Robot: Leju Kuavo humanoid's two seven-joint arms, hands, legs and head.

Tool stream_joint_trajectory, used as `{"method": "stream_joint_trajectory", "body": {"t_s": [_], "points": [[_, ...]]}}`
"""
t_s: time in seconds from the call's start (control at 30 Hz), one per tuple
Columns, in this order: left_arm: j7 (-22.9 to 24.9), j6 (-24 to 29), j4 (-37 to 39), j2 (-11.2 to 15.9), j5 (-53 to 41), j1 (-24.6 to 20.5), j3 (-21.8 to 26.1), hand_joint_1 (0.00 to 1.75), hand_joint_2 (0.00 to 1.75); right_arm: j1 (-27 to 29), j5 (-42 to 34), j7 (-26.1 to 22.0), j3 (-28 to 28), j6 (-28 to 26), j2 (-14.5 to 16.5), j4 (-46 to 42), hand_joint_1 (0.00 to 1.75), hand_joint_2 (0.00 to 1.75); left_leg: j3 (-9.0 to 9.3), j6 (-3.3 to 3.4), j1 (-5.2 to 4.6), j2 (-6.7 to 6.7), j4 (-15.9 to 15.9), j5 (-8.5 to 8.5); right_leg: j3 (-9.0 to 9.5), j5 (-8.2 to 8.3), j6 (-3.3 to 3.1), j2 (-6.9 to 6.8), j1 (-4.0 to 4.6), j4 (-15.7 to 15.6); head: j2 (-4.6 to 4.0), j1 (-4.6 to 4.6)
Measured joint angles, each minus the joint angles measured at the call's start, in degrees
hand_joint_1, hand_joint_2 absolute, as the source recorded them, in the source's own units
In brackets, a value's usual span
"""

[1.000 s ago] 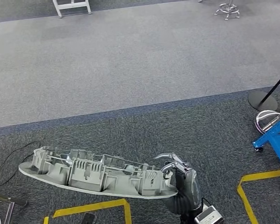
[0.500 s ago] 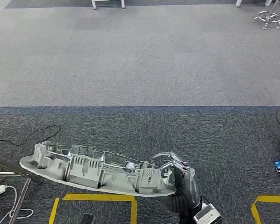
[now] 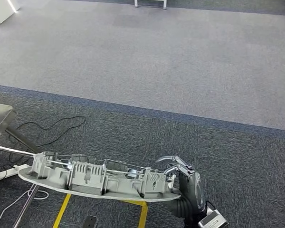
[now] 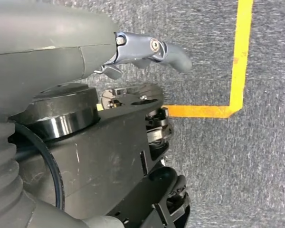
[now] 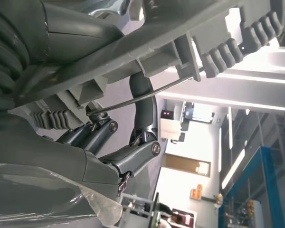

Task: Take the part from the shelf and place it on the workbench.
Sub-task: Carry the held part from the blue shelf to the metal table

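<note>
Grey hands on dark arms

Right hand [image 3: 185,183]: dark grey ribbed cuff, metal-linked fingers, silver wrist block. Left hand [image 4: 148,47]: grey thumb with a screw, smooth grey cover, black cable.

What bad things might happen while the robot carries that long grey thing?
1. The right hand grips the long grey part at one end only, so the rest juts out unsupported; it may tip or slip from the fingers.
2. Black and white cables lie on the carpet near the part's far end; walking there might snag a foot.
3. A metal stand sits by the part's far tip, which might bump it.
</note>
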Motion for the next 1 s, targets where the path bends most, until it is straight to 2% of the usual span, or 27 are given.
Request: {"method": "stream_joint_trajectory", "body": {"t_s": [0.03,0.07,0.13,0.17,0.2,0.23,0.27,0.3,0.37,0.43,0.47,0.5,0.53,0.57,0.6,0.63,0.67,0.7,0.73,0.77,0.8,0.83,0.87,0.9,0.93,0.97,1.0], "points": [[0.0,0.0,0.0,0.0,0.0,0.0,0.0,0.0,1.75,-0.1,0.0,0.0,0.0,0.0,0.0,0.0,1.75,1.75,-0.21,-0.29,0.01,0.41,0.3,-0.22,0.17,0.09,-0.36,-0.73,0.0,-0.2,0.0,-0.03],[0.0,0.0,0.0,0.0,-0.1,0.0,0.1,0.0,1.75,-0.1,0.1,0.0,0.0,0.0,0.0,0.0,1.75,1.75,-0.77,-0.62,-0.01,1.65,1.5,-0.98,0.4,0.17,-0.73,-1.59,-0.06,-0.5,0.0,-0.22],[0.0,0.0,0.0,0.0,-0.3,0.0,0.1,0.0,1.75,-0.1,0.1,0.0,-0.1,0.1,0.0,0.0,1.75,1.75,-3.33,-1.24,0.01,5.26,7.0,-3.99,0.81,0.11,-1.3,-3.45,0.02,-0.8,0.0,-0.58],[0.0,0.0,0.0,0.0,-0.4,-0.1,0.1,0.0,1.75,-0.1,0.2,0.0,-0.1,0.2,0.1,0.0,1.75,1.75,-5.14,-1.53,0.19,6.44,10.7,-5.7,0.9,0.01,-1.49,-4.41,0.11,-0.8,0.0,-0.71],[0.0,0.0,0.0,0.0,-0.5,-0.1,0.1,0.0,1.75,-0.1,0.2,0.0,-0.2,0.3,0.1,0.0,1.75,1.75,-6.66,-1.74,0.37,6.96,13.8,-6.79,0.94,-0.11,-1.54,-5.33,0.18,-0.8,0.0,-0.7],[0.0,0.0,0.0,0.0,-0.6,-0.1,0.1,0.0,1.75,-0.1,0.3,0.0,-0.2,0.4,0.1,0.0,1.75,1.75,-7.41,-1.87,0.51,7.25,15.3,-6.91,1.0,-0.24,-1.52,-6.24,0.21,-0.8,0.0,-0.72],[0.0,0.0,0.0,0.0,-0.8,-0.1,0.1,0.0,1.75,-0.2,0.4,0.0,-0.1,0.4,0.1,0.0,1.75,1.75,-7.13,-1.92,0.6,7.47,14.7,-5.98,1.12,-0.38,-1.46,-7.07,0.22,-0.8,0.0,-0.71],[0.0,0.0,0.0,0.0,-0.9,-0.1,0.1,0.0,1.75,-0.2,0.5,0.0,-0.1,0.4,0.1,-0.1,1.75,1.75,-5.82,-1.86,0.62,7.84,12.2,-4.19,1.31,-0.54,-1.35,-7.83,0.23,-0.8,0.0,-0.72],[0.0,0.0,0.0,0.0,-1.1,-0.1,0.2,0.0,1.75,-0.3,0.5,0.0,0.0,0.5,0.1,-0.2,1.75,1.75,-2.01,-1.31,0.14,10.59,4.6,-0.76,1.77,-0.91,-0.95,-9.1,0.38,-0.8,0.0,-0.72],[0.1,0.0,0.0,0.0,-1.4,-0.2,0.3,0.0,1.75,-0.4,0.6,0.0,0.0,0.6,0.1,-0.3,1.75,1.75,-0.12,-0.49,-0.59,12.97,0.4,0.07,2.02,-1.24,-0.37,-10.27,0.64,-0.8,0.0,-0.69],[0.1,0.0,0.0,0.0,-1.5,-0.2,0.3,0.0,1.75,-0.4,0.7,0.0,0.0,0.7,0.1,-0.3,1.75,1.75,-0.1,-0.15,-0.87,12.94,0.1,-0.2,2.14,-1.36,-0.09,-10.92,0.74,-0.9,0.0,-0.68],[0.2,0.0,0.0,0.0,-1.6,-0.1,0.3,0.0,1.75,-0.5,0.8,0.0,0.1,0.7,0.1,-0.3,1.75,1.75,-0.09,0.22,-0.86,12.25,-0.1,-0.19,2.41,-1.49,0.23,-11.63,0.74,-1.0,0.0,-0.68],[0.2,0.0,0.0,0.0,-1.7,0.0,0.4,0.0,1.75,-0.7,1.0,0.0,0.2,0.7,0.1,-0.4,1.75,1.75,0.1,0.56,-0.75,11.49,-0.5,-0.06,2.58,-1.81,0.55,-11.53,0.66,-0.9,0.0,-0.64],[0.1,0.0,0.0,0.0,-1.8,0.0,0.5,0.0,1.75,-0.8,1.2,0.0,0.3,0.6,0.1,-0.5,1.75,1.75,0.34,0.98,-0.59,10.72,-0.8,0.07,2.42,-2.52,0.78,-10.54,0.56,-0.1,-0.01,-0.58],[0.1,-0.1,-0.1,0.0,-2.0,0.0,0.5,0.0,1.75,-0.9,1.3,0.0,0.4,0.4,0.1,-0.6,1.75,1.75,0.6,1.38,-0.39,9.91,-1.1,0.22,1.57,-3.75,0.95,-8.92,0.46,1.9,-0.01,-0.41],[0.0,-0.1,-0.1,-0.1,-2.2,-0.1,0.5,0.0,1.75,-0.9,1.4,-0.1,0.6,0.1,0.0,-0.7,1.75,1.75,0.75,1.68,-0.24,9.16,-1.2,0.29,0.02,-5.28,0.99,-6.94,0.36,5.0,-0.02,-0.2],[0.0,-0.1,-0.1,-0.1,-2.3,-0.1,0.5,0.0,1.75,-0.9,1.4,-0.1,0.8,-0.1,0.0,-0.8,1.75,1.75,0.76,1.89,-0.2,8.37,-1.2,0.27,-2.13,-6.92,0.98,-5.54,0.35,9.0,-0.02,-0.04],[0.0,-0.1,-0.1,-0.1,-2.4,-0.1,0.6,0.0,1.75,-0.8,1.4,-0.1,1.0,-0.4,-0.1,-0.8,1.75,1.75,0.77,1.98,-0.21,7.52,-1.2,0.26,-4.31,-8.02,1.02,-4.85,0.35,12.6,-0.02,0.09],[0.0,-0.2,-0.1,-0.1,-2.5,-0.1,0.6,0.0,1.75,-0.8,1.4,0.0,1.1,-0.5,-0.2,-0.8,1.75,1.75,0.82,1.99,-0.23,6.66,-1.2,0.24,-5.85,-8.1,1.04,-4.58,0.36,14.8,-0.02,0.1],[0.0,-0.2,-0.1,-0.1,-2.7,-0.1,0.6,0.0,1.75,-0.8,1.4,0.0,1.3,-0.6,-0.3,-0.8,1.75,1.75,0.9,1.98,-0.24,5.74,-1.1,0.2,-6.54,-7.13,1.04,-4.43,0.36,15.0,-0.02,0.1],[0.0,-0.2,-0.1,-0.2,-2.9,0.0,0.7,0.0,1.75,-0.8,1.4,0.0,1.4,-0.7,-0.3,-0.8,1.75,1.75,1.03,1.89,-0.22,4.83,-1.1,0.14,-6.0,-5.06,1.0,-4.22,0.33,12.8,-0.02,0.12],[0.0,-0.2,-0.1,-0.2,-3.0,-0.1,0.8,0.0,1.75,-0.8,1.4,0.0,1.5,-0.8,-0.3,-0.8,1.75,1.75,1.14,1.73,-0.18,3.95,-1.0,0.01,-4.69,-2.51,0.95,-3.54,0.25,9.1,-0.02,0.13],[0.0,-0.2,-0.1,-0.2,-3.1,-0.1,1.0,0.0,1.75,-0.8,1.4,0.0,1.5,-0.8,-0.3,-0.8,1.75,1.75,1.12,1.48,-0.22,3.19,-0.7,-0.17,-3.25,-0.72,0.91,-2.31,0.11,5.4,-0.01,0.16],[0.0,-0.2,-0.1,-0.2,-3.2,-0.1,1.1,0.0,1.75,-0.8,1.5,0.0,1.6,-0.9,-0.3,-0.9,1.75,1.75,0.93,1.19,-0.21,2.45,-0.4,-0.32,-1.92,0.34,0.84,-1.17,-0.04,2.4,-0.01,0.13],[-0.1,-0.2,-0.1,-0.2,-3.3,-0.1,1.2,0.0,1.75,-0.8,1.5,0.0,1.7,-1.1,-0.4,-1.0,1.75,1.75,0.61,0.89,-0.16,1.86,-0.1,-0.38,-1.16,0.63,0.76,-0.3,-0.12,0.7,-0.01,0.12],[-0.1,-0.2,-0.1,-0.2,-3.3,0.0,1.4,0.0,1.75,-0.8,1.5,0.0,1.8,-1.2,-0.4,-1.1,1.75,1.75,0.29,0.57,-0.08,1.3,0.0,-0.32,-0.86,0.33,0.59,-0.01,-0.07,0.3,0.0,0.11],[-0.2,-0.2,-0.1,-0.2,-3.3,0.1,1.4,0.0,1.75,-0.7,1.5,0.0,1.8,-1.4,-0.4,-1.2,1.75,1.75,0.03,0.28,0.06,0.71,0.0,-0.22,-0.64,0.35,0.34,-0.46,-0.06,0.1,0.0,0.11]]}}
